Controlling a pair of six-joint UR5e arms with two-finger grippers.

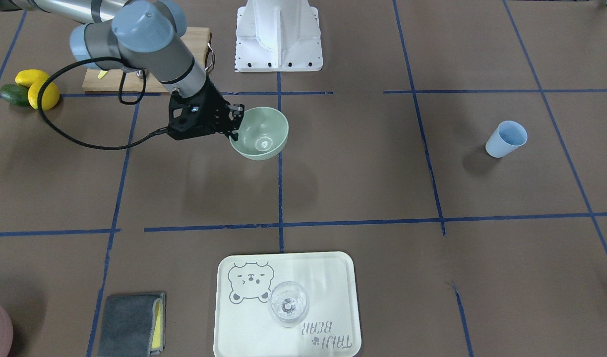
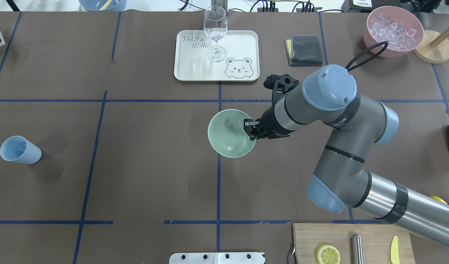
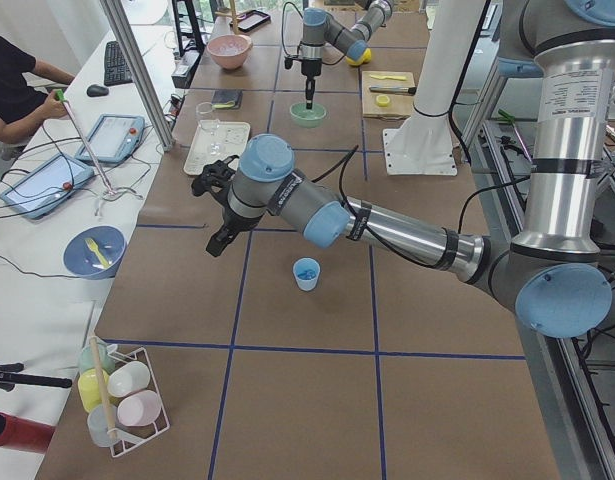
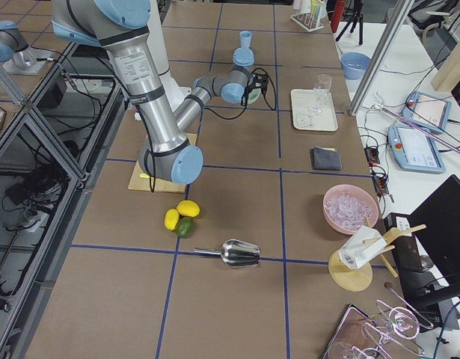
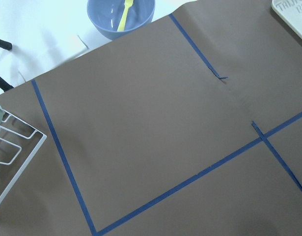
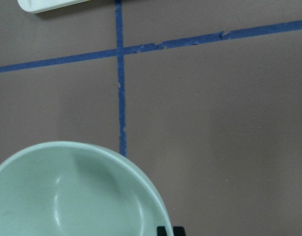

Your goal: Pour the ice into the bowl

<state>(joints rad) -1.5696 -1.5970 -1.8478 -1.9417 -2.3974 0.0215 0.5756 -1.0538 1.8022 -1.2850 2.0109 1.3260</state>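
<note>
The pale mint-green bowl (image 1: 266, 130) (image 2: 226, 137) is at the table's middle, held in the air above a blue tape line. My right gripper (image 1: 235, 124) (image 2: 249, 130) is shut on the bowl's rim on its right side. The right wrist view shows the bowl's rim (image 6: 92, 152) from close above. The bowl looks slightly tilted, and a small glassy glint shows at its bottom in the front-facing view. The ice (image 2: 393, 26) (image 4: 349, 207) fills a pink container at the far right. My left gripper (image 3: 217, 225) shows only in the exterior left view, and it is open.
A blue cup (image 2: 19, 149) (image 1: 506, 139) stands at the left. A wine glass (image 2: 214, 33) stands on a pale tray (image 2: 243, 40). A grey cloth (image 2: 307, 50), a cutting board (image 2: 371, 234), lemons (image 1: 35, 89) and a metal scoop (image 4: 237, 253) lie around.
</note>
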